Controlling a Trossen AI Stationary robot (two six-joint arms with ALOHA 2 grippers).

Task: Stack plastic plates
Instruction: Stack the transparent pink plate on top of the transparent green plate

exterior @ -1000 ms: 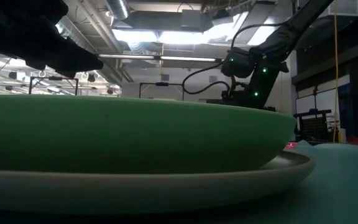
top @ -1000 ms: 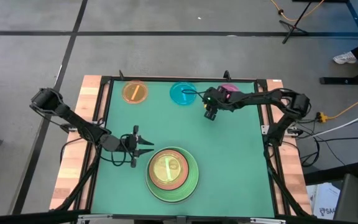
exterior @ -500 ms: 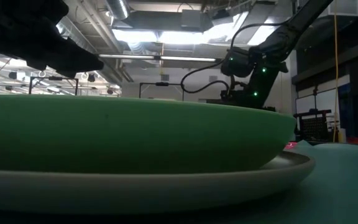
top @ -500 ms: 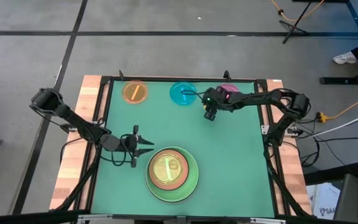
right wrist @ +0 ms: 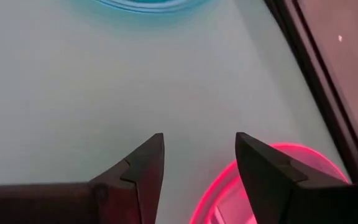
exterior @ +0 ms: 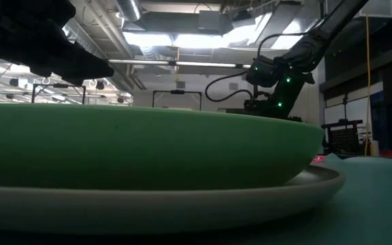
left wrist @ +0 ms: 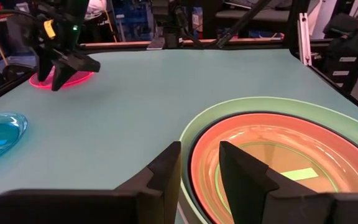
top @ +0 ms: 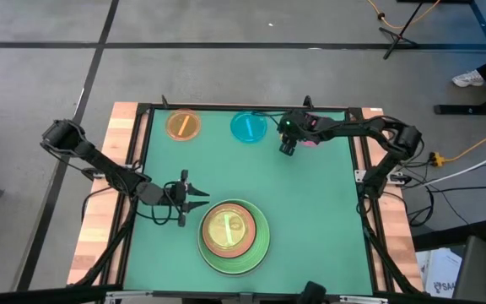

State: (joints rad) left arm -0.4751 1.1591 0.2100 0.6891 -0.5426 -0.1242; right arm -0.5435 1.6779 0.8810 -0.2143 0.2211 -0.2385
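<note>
A stack [top: 233, 235] sits near the table's near edge. The grey-white plate [exterior: 182, 204] is at the bottom, with the light green plate [left wrist: 328, 115], the salmon plate [left wrist: 229, 134] and the translucent green plate [left wrist: 278, 165] nested above it. The dark teal plate does not plainly show. Along the far edge lie the orange plate [top: 183, 125], the cyan plate [top: 249, 127] and the magenta plate [right wrist: 278, 180]. My left gripper [top: 199, 199] is open, level, just left of the stack's rim. My right gripper [right wrist: 199, 165] is open, over the mat beside the magenta plate's near-left rim.
A dark metal frame [top: 357, 160] borders the green mat, with wooden strips [top: 99, 219] outside it. Bare mat [top: 310, 211] lies between the stack and the far plates. Cables and stands sit on the floor beyond the table.
My right gripper has moved toward the table's far edge, closer to the magenta plate, and has stayed open. The plates have not moved.
</note>
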